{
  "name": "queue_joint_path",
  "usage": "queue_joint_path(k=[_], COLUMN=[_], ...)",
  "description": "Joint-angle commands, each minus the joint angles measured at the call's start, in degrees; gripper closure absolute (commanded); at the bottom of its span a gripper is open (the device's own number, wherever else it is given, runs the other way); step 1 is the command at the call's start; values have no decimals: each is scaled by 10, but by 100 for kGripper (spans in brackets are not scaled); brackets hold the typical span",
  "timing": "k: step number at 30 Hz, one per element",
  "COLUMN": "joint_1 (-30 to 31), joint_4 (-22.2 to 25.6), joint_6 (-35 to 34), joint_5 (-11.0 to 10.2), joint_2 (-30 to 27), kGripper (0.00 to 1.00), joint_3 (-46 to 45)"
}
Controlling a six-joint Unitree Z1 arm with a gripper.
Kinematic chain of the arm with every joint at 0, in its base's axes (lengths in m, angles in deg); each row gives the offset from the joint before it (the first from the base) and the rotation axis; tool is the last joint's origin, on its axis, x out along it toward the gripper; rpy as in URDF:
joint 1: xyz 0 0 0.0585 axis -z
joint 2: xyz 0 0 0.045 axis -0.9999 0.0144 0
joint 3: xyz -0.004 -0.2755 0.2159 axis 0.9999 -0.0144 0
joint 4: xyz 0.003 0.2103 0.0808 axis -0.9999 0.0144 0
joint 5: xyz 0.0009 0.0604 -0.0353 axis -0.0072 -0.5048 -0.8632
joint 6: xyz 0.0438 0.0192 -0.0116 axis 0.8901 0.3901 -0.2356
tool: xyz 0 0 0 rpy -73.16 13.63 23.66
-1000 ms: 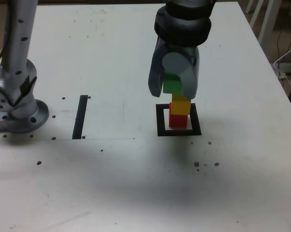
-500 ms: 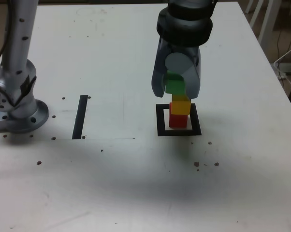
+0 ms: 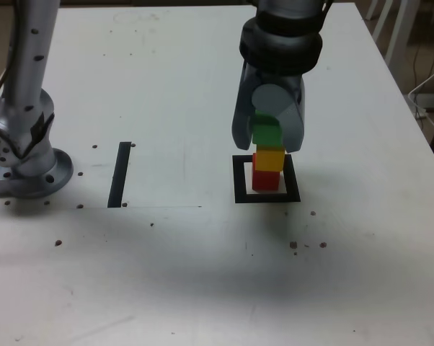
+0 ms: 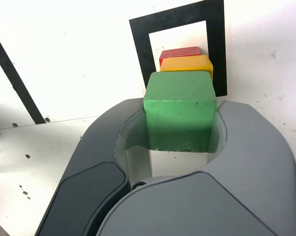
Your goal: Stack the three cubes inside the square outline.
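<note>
Since the earlier frames, the gripper (image 3: 267, 135) has shifted toward the exterior view's right and slightly lower, bringing the green cube (image 3: 266, 133) from a position offset to the left of the stack to one almost directly over it. Nearest the exterior camera, the white table (image 3: 202, 274) carries scattered dark specks. Beyond these lies the square outline (image 3: 266, 196), a thick black frame with a white centre. Inside it stands the red cube (image 3: 264, 179), with the yellow cube (image 3: 269, 158) resting squarely on top. The green cube sits just above the yellow cube; whether the two touch cannot be determined. The gripper jaws are pressed against opposite faces of the green cube, as the wrist view confirms (image 4: 180, 117), pinching it firmly. At the exterior view's left, a straight black strip (image 3: 120, 174) lies on the table, well apart from the outline, and the arm's metal base (image 3: 29, 162) stands to the left of it.
</note>
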Motion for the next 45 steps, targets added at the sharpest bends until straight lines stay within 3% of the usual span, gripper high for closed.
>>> queue_joint_path(k=[1, 7, 9, 13, 16, 28, 37, 45], joint_1=[-2, -3, -3, -5, -5, -6, -6, -14], joint_4=[-1, -1, -2, -9, -14, -16, -10, -5], joint_6=[1, 2, 3, 12, 16, 16, -1, -19], joint_5=[1, 2, 3, 6, 8, 0, -31, -24], joint_2=[3, 4, 6, 8, 8, -6, -80, -143], kGripper=[70, 64, 54, 23, 11, 5, 1, 1], joint_3=[2, 0, 0, -2, -4, -12, -50, -124])
